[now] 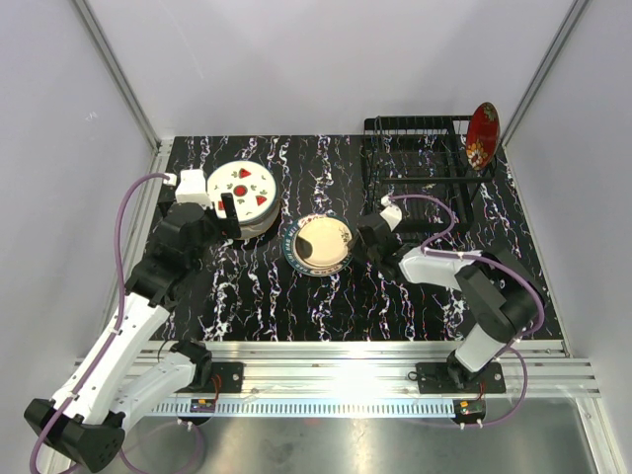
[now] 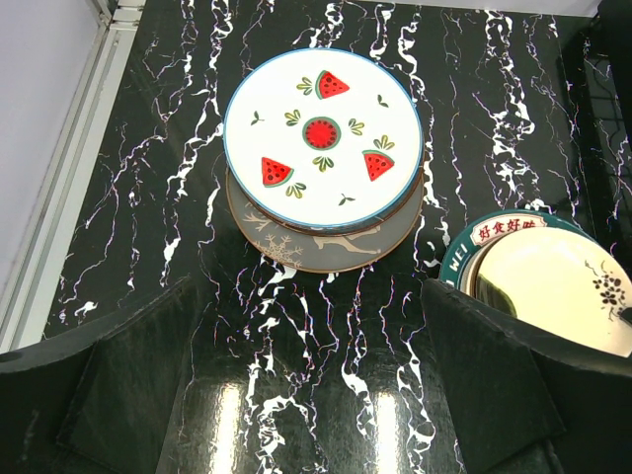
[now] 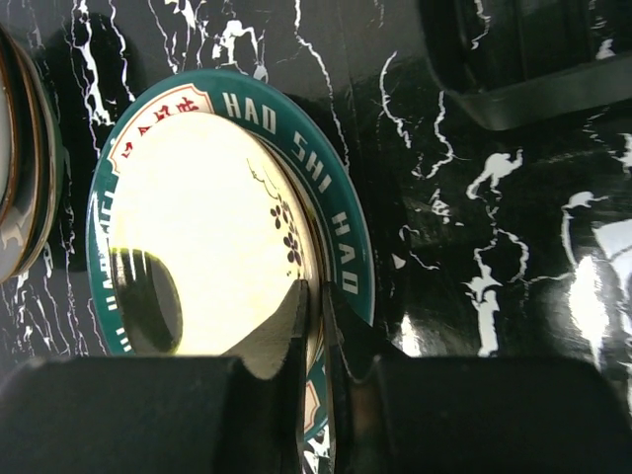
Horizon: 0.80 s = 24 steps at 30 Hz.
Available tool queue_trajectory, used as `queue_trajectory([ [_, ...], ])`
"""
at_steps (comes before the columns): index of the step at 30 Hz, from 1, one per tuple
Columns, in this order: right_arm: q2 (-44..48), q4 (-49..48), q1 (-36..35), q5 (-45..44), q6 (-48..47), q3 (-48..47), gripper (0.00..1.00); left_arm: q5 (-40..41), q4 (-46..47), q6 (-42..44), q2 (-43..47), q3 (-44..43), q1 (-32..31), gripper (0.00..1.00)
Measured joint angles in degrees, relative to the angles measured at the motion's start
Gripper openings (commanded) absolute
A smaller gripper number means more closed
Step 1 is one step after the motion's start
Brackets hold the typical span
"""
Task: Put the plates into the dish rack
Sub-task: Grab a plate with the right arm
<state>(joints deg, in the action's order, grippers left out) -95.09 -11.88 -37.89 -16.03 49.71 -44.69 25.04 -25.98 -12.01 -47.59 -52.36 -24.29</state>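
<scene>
Rim of glossy round cream plate tight in right gripper; left gripper wide, empty.

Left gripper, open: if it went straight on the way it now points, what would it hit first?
Probably the near rim of the brown plate under the watermelon plate; the left gripper might meet the marble table just short of it, since depth is unclear.
</scene>
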Motion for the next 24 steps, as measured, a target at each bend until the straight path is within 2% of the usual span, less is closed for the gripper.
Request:
queue_trajectory([
  [10,5.42,5.6,0.0,-2.54,-1.53,0.02,0.06,-0.02,0.0,0.0,0.0,0.0,0.0,0.99],
  [14,8.02,6.62,0.0,-2.95,-3.13,0.0,0.0,-0.02,-0.02,0.0,0.0,0.0,0.0,0.99],
  [24,13.09,9.62,-0.11,-0.79,-10.56,-1.36,0.0,0.0,-0.02,-0.02,-0.02,0.0,0.0,0.99],
])
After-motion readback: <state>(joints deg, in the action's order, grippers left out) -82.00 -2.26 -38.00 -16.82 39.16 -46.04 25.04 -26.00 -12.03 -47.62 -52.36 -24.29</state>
